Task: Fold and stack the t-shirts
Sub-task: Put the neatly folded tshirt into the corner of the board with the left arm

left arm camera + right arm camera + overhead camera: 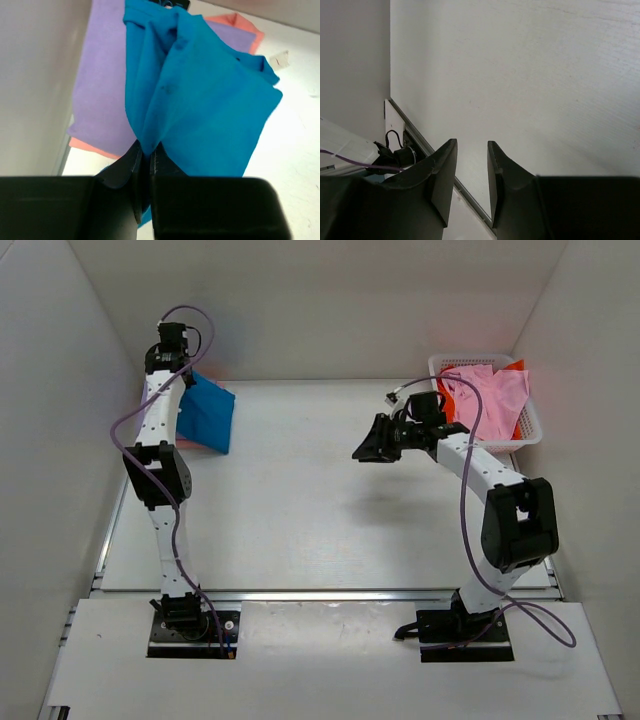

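Observation:
My left gripper [145,152] is shut on the bright blue t-shirt [200,100] and holds it hanging at the far left of the table; the shirt also shows in the top view [207,415]. Under it lie a lavender shirt [100,90] and a salmon one [90,146] in a flat stack. My right gripper [372,443] is open and empty, raised above the table's middle right; it also shows in the right wrist view [471,150]. A pink shirt [490,390] and an orange-red shirt [462,402] lie in the white mesh basket [530,425] at the far right.
White walls enclose the table on the left, back and right. A metal rail [330,593] runs along the table's near edge, in front of the arm bases. A small white tag [280,59] lies on the table beyond the blue shirt.

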